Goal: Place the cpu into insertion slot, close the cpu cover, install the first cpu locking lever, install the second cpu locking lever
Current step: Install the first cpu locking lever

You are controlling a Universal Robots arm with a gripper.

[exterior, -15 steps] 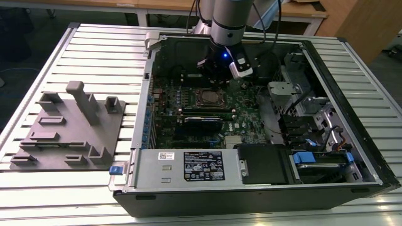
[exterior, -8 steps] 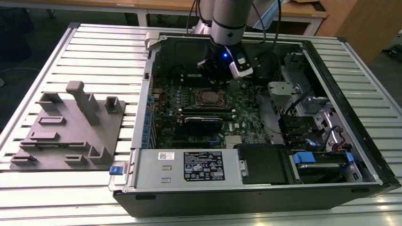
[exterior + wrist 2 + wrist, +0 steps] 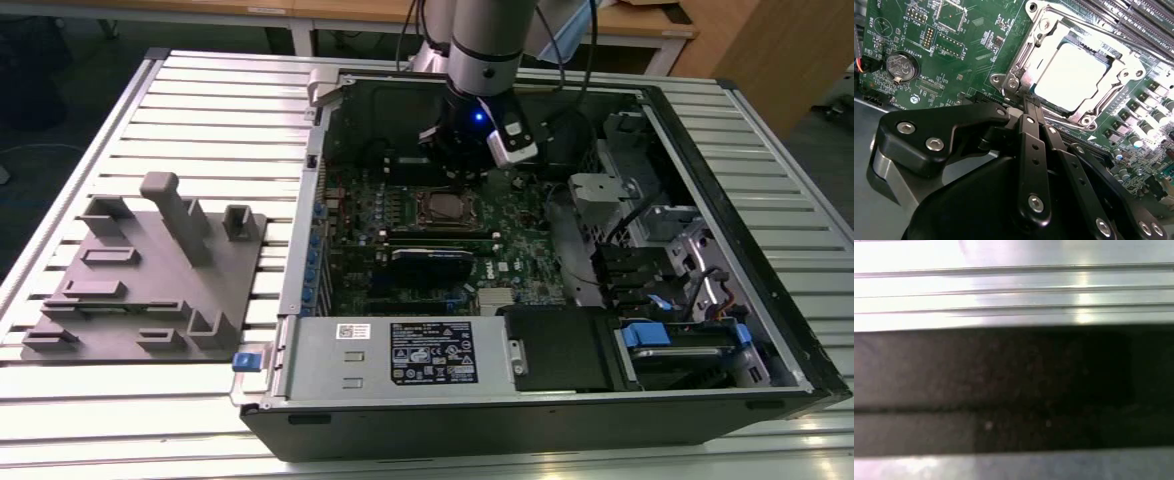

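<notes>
At the insertion slot's corner: the gripper point(image 3: 1027, 107) hangs with its fingers drawn together and the tips just beside the cover's corner screw. Whether they pinch a lever cannot be told.
Cpu: the cpu point(image 3: 1076, 75) sits in the insertion slot point(image 3: 1068, 41), its pale top showing through the cut-out.
Cpu cover: the cpu cover point(image 3: 1024, 55) lies flat over the slot.
Risk: a sideways slip of the tips would likely scrape the green board beside the slot, or skid off the thin metal.
Cause: the contact is narrow and the metal smooth.
Around the slot: memory slots point(image 3: 1134, 20) lie just beside it, and a coin battery point(image 3: 902, 66) sits well apart.
In the way: small board parts point(image 3: 1149, 125) crowd near the slot's far edge.
</notes>
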